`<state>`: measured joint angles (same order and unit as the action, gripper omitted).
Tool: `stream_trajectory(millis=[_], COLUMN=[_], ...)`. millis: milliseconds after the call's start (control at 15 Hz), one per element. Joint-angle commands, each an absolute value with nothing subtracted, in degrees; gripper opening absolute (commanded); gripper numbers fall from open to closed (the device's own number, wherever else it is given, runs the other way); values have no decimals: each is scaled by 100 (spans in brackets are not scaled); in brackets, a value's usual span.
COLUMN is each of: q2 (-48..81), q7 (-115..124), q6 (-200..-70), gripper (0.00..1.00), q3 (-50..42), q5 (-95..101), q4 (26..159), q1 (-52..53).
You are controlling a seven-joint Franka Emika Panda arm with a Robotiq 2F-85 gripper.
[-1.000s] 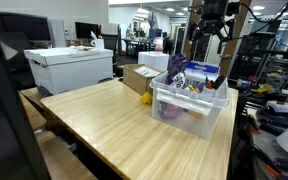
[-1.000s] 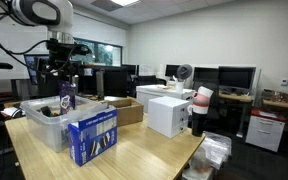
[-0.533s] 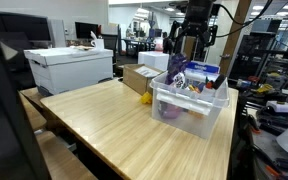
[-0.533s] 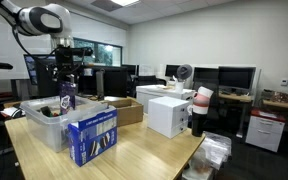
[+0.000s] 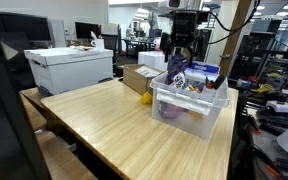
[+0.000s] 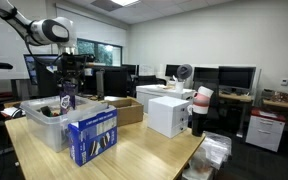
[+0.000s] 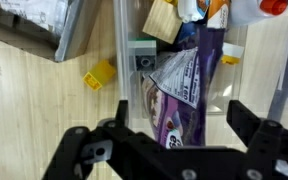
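Purple crinkled pouch (image 7: 189, 95), partly silver, stands upright in clear bin (image 5: 187, 113)

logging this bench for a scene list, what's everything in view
table: one, light wood, under everything
storage bin: one, clear plastic, on the table
snack bag: one, purple, sticking up from the bin below the gripper
block: one, yellow, on the table beside the bin
cardboard box: one, brown, on the table next to the bin
lidded box: one, white, at the table's far end
carton: one, blue, on the table against the bin
gripper: one, black, open, above the bin
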<state>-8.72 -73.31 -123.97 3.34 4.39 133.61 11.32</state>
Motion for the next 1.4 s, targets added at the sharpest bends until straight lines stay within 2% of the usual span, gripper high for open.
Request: stream_trajectory(millis=[0, 467, 1333], q2=[-576, -631, -573], q7=[-6392, -6054, -6136], q6=[-12134, -11490, -11489], gripper=[100, 100, 100], q3=[519, 466, 376], q5=[815, 560, 111], q4=[13057, 12858, 12884], q1=[974, 932, 858])
